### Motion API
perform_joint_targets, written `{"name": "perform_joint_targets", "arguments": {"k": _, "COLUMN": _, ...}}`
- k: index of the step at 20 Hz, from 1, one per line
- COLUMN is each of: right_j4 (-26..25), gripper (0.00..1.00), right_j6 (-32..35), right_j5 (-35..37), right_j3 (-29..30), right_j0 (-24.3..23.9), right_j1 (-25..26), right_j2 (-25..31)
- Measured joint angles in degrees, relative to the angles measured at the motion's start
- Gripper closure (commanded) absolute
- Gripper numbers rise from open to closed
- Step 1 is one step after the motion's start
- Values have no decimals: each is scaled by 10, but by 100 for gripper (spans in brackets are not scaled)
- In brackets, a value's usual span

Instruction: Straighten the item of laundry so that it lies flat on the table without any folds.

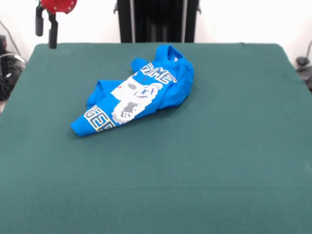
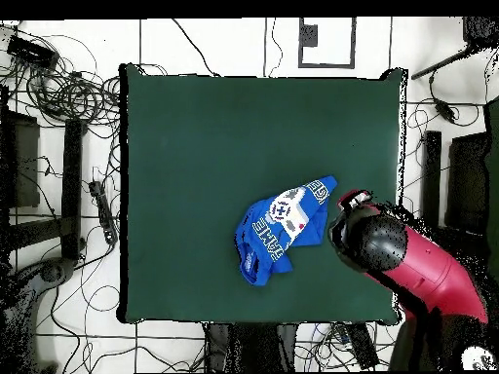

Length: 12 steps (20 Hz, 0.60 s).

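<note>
Lying bunched mid-table (image 1: pixel 234 165): shirt (image 1: pixel 136 95), folded over. Gripper (image 1: pixel 45 27) raised well clear of shirt, fingers parted, empty. Best: pinch shirt's outer hem, drag outward.

Off the table edges it's mostly clutter on a white tiled floor (image 2: pixel 195 44) — black cables (image 2: pixel 68 93) coiled and tangled along one side in the overhead view, w/ more loose runs trailing toward the corners. A dark square frame (image 2: pixel 326 42) lies on the tiles beyond one short edge. Dark upright stands (image 2: pixel 70 185) flank both sides. Front view: white wall (image 1: pixel 243 19) behind, cable bundle (image 1: pixel 7 63) at one edge — details too small to tell.
</note>
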Motion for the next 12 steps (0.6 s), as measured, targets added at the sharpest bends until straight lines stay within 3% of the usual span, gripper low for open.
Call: {"name": "perform_joint_targets", "arguments": {"k": 12, "right_j4": 46, "gripper": 0, "right_j6": 0, "right_j5": 0, "right_j3": -14, "right_j0": 41, "right_j1": 8, "right_j2": 4}}
